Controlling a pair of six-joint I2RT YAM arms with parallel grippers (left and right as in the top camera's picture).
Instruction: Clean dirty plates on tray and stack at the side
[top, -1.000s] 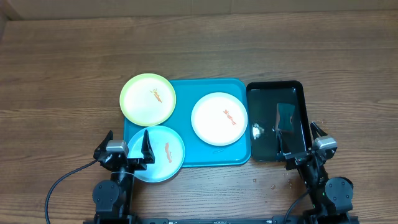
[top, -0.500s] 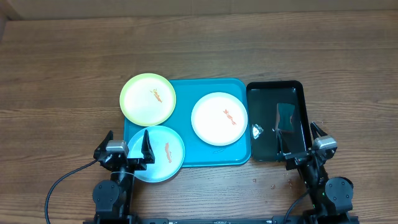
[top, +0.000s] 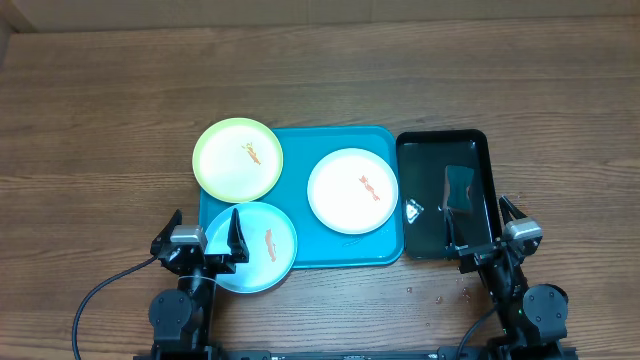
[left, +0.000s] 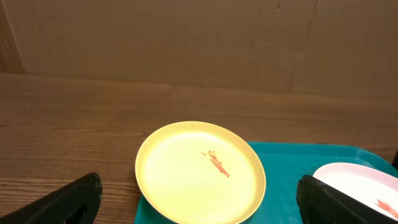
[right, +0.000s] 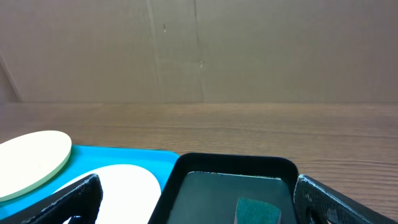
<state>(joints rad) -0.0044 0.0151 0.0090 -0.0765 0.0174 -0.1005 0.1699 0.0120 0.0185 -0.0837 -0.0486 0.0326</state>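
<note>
Three plates were counted: white plate (top: 352, 190), yellow-green plate (top: 237, 158), light blue plate (top: 262, 245). Trays numbered two: one turquoise tray (top: 320, 140), one black tray (top: 425, 160). Also logged were one dark sponge (top: 458, 190), one small white scrap (top: 413, 209), and two hands: left hand (top: 203, 235), right hand (top: 480, 228).

Open, bare worktop (top: 110, 90) beyond the tray (top: 295, 150) and far out to both sides. Across the middle, blocked by that tray, with the black tray (top: 425, 165) close against its right rim. Yellow-green plate (top: 238, 159) overhanging the far-left corner; light blue plate (top: 252, 246) overhanging the near-left rim, partly beneath the left gripper (top: 200, 232), fingers spread wide. Bare tray left of the white plate (top: 352, 190). Right gripper (top: 482, 228), equally spread, over the black tray's near end, facing a dark sponge (top: 459, 190).
</note>
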